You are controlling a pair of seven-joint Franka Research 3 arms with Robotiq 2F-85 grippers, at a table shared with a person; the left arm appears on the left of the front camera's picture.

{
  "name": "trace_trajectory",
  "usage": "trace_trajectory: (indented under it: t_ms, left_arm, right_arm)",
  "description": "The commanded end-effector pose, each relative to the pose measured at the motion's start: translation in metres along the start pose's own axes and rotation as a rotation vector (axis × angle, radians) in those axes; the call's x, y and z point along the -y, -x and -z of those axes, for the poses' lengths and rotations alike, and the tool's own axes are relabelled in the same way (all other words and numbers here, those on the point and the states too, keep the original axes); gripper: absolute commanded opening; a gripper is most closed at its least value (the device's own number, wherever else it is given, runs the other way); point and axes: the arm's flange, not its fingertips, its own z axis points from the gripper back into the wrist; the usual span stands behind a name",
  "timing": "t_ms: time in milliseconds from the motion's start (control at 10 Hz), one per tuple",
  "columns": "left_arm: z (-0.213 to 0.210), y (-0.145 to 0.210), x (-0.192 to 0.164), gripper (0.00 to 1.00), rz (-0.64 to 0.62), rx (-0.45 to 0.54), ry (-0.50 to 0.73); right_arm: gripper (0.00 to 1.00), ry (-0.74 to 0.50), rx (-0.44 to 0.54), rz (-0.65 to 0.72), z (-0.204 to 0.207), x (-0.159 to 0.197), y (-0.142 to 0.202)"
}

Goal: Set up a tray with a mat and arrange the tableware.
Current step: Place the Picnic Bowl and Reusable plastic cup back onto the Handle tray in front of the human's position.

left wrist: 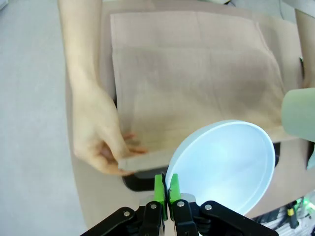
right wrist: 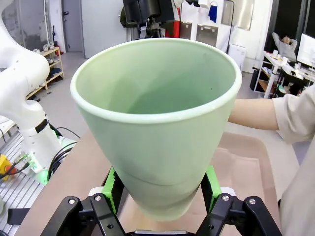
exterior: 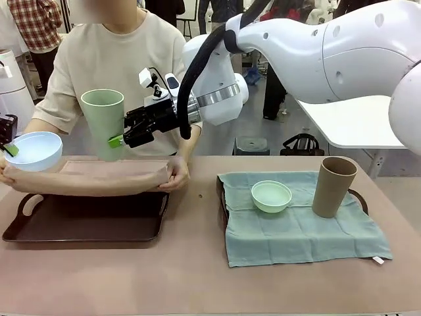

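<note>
Matte plastic, probably light, stiff: blue bowl [exterior: 33, 151] pinched at rim in shut left gripper [left wrist: 166, 189]; green cup [exterior: 103, 122] clamped near base by wide-set right gripper [right wrist: 161, 189], both above tray [exterior: 85, 234].

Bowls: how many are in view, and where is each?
2. The pale blue bowl is held in the left gripper above the table's left edge; the mint green bowl sits on the green mat.

I work in a robotics lab: my own white left arm [right wrist: 22, 93] stands on a metal base beside my desk [exterior: 197, 276], with open shelving [right wrist: 47, 61], white worktables [exterior: 355, 122] and people at workstations around me.
</note>
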Motion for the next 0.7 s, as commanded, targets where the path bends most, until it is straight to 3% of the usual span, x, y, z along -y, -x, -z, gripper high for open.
trace_trajectory:
  t_ms: [0, 600]
  left_arm:
    - [0.0002, -0.0004, 0.0008, 0.00, 0.002, 0.000, -0.001]
    - [0.0002, -0.0004, 0.0008, 0.00, 0.002, 0.000, -0.001]
  right_arm:
    - [0.20, -0.006, 0.007, 0.001, -0.0020, -0.0019, -0.0027]
    - [0.20, -0.006, 0.007, 0.001, -0.0020, -0.0019, -0.0027]
